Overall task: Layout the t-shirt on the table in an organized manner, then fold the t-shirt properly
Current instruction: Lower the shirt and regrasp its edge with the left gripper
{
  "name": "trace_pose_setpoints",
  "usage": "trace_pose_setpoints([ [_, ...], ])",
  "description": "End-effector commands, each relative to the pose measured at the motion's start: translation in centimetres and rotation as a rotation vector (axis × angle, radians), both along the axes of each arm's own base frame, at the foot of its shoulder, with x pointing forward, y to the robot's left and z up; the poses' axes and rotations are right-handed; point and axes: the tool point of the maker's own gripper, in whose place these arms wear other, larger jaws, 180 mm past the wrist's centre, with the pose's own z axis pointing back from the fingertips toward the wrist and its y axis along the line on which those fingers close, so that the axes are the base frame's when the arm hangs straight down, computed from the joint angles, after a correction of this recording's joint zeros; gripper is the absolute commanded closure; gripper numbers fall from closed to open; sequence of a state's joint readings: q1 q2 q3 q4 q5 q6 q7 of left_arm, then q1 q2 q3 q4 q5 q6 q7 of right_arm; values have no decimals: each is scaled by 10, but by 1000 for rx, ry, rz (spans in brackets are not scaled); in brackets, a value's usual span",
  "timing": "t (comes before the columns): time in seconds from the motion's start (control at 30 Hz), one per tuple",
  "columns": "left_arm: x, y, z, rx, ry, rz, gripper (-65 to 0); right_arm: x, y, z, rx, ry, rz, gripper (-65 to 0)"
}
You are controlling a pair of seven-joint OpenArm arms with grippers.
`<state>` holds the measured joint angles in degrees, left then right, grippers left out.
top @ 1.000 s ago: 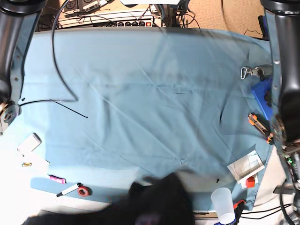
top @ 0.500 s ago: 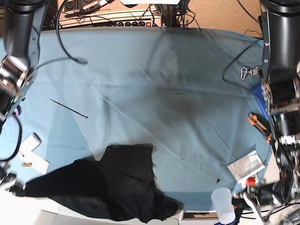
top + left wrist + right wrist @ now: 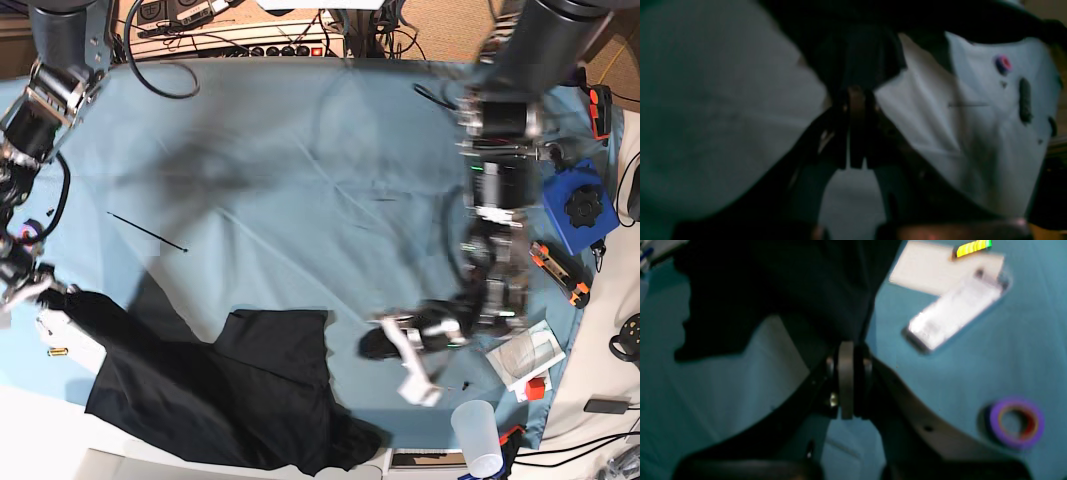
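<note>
L pincer (image 3: 857, 133) shut but empty, R pincer (image 3: 848, 383) clamped tight on fabric

The shirt (image 3: 230, 390) is seen as soft, matt black cloth, hung in loose folds. The table (image 3: 300, 180) is covered by a light blue woven cloth, matt and finely creased. A translucent plastic cup (image 3: 473, 433) is shown with a smooth, slightly frosted finish. The tape roll (image 3: 1016, 421) is rendered glossy, in purple and red plastic. The right gripper (image 3: 846, 373) is formed of dark matt plastic around a pale grey smooth pad. The blue box (image 3: 575, 205) looks like hard, smooth plastic.
</note>
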<state>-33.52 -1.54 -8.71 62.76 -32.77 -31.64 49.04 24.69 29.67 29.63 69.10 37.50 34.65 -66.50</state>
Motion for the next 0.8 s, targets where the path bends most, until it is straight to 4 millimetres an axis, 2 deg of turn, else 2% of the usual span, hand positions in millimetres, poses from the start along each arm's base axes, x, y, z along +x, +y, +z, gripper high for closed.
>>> trace_pose_setpoints([
  [0.0, 17, -8, 37, -34, -109, 12, 0, 3, -8, 21, -15, -62, -4, 0],
  [0.13, 19, -37, 37, 82, -203, -21, 0, -13, -4, -4, 8, -6, 5, 0],
  [0.17, 17, -44, 33, 134, -225, -48, -30, -16, -4, -8, 9, 4, 6, 0],
  [0.27, 13, -65, 18, 300, -283, -96, -259, -23, -4, -18, 7, 32, 9, 0],
  [0.33, 14, -76, 12, 384, -332, -73, -336, -26, -4, -22, 8, 45, 10, 0],
  [0.47, 18, -86, -6, 560, -422, -17, -339, -27, -2, -24, 12, 60, 15, 0],
  [0.6, 17, -80, -33, 709, -433, -13, -339, -27, -2, -24, 12, 60, 16, 0],
  [0.77, 15, -78, -56, 730, -444, -54, -339, -27, -2, -23, 12, 60, 15, 0],
])
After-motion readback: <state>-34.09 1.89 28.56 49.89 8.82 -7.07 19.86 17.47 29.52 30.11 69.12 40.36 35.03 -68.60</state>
